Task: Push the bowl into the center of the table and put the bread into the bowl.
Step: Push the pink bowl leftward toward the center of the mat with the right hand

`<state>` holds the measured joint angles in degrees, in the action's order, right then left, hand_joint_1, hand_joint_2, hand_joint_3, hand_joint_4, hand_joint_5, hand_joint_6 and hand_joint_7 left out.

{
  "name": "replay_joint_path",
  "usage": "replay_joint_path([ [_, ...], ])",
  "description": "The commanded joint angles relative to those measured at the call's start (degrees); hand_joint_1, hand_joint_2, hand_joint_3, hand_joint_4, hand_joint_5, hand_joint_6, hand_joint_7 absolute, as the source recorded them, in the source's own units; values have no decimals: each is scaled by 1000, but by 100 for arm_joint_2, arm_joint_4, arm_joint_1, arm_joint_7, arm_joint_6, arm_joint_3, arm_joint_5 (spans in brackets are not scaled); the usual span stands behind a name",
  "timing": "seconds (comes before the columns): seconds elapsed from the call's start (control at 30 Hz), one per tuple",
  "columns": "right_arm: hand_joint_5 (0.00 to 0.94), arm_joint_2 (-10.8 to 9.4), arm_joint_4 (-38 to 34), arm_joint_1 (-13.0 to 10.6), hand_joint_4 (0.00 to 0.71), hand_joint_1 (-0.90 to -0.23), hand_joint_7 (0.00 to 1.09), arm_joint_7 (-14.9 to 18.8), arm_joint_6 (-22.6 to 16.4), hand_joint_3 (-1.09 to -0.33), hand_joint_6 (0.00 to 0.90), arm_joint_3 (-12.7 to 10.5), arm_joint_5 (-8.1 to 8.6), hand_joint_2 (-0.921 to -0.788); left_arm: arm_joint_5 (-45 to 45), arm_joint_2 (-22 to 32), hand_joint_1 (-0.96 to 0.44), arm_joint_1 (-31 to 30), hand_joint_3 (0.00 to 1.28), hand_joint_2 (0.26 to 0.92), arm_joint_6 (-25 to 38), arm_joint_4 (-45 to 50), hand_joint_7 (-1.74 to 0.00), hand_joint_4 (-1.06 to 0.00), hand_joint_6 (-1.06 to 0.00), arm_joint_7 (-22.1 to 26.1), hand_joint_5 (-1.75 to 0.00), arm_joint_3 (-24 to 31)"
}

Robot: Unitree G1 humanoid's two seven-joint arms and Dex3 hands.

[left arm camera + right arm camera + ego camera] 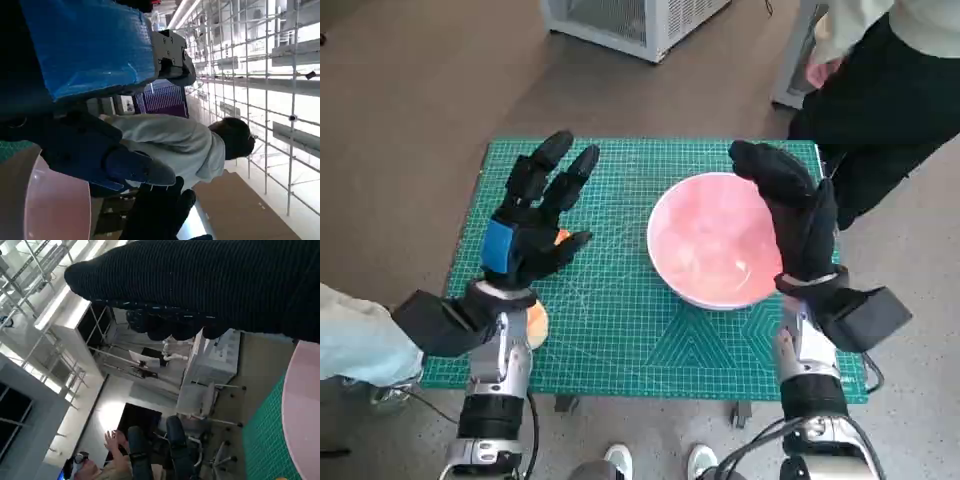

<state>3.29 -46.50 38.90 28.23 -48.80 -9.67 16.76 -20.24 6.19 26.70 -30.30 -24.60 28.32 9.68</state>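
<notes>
A pink bowl [715,240] sits on the green cutting mat [620,330], right of the mat's middle. My right hand [795,215] stands upright with its gloved palm in the air above the bowl's right rim, holding nothing. My left hand [532,225] hovers over the mat's left part, fingers spread and empty. The bread [537,322] is an orange-tan piece near the mat's front left, mostly hidden behind my left wrist. The bowl's rim also shows in the left wrist view [45,200] and in the right wrist view [302,415].
A person in dark trousers [880,110] stands at the table's far right corner. A white wire-fronted cabinet [630,25] stands on the floor beyond the table. A pale sleeve [355,340] shows at the left edge. Shoes [655,462] show below the table's front edge.
</notes>
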Motion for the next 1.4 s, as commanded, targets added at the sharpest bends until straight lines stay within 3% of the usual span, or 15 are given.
replay_joint_path([
  [0.03, 0, -30, -40, -137, 168, -736, 525, 42, 81, -803, 17, -18, 29, -921, 5, -2, -405, 19, 111, 921, -17, 23, -512, -372, -133, 5, -1, 8],
  [0.97, 0, -58, -3, -144, 169, -737, 529, 66, 85, -803, 15, -6, 47, -921, 35, 29, -405, -22, 104, 921, -28, 81, -517, -372, -135, -20, -2, 16],
  [1.4, 0, 35, -51, -136, 166, -737, 534, 144, 74, -805, 13, -107, 171, -921, 21, 57, -401, -38, 103, 921, 14, 96, -514, -370, -136, -61, -1, 30],
])
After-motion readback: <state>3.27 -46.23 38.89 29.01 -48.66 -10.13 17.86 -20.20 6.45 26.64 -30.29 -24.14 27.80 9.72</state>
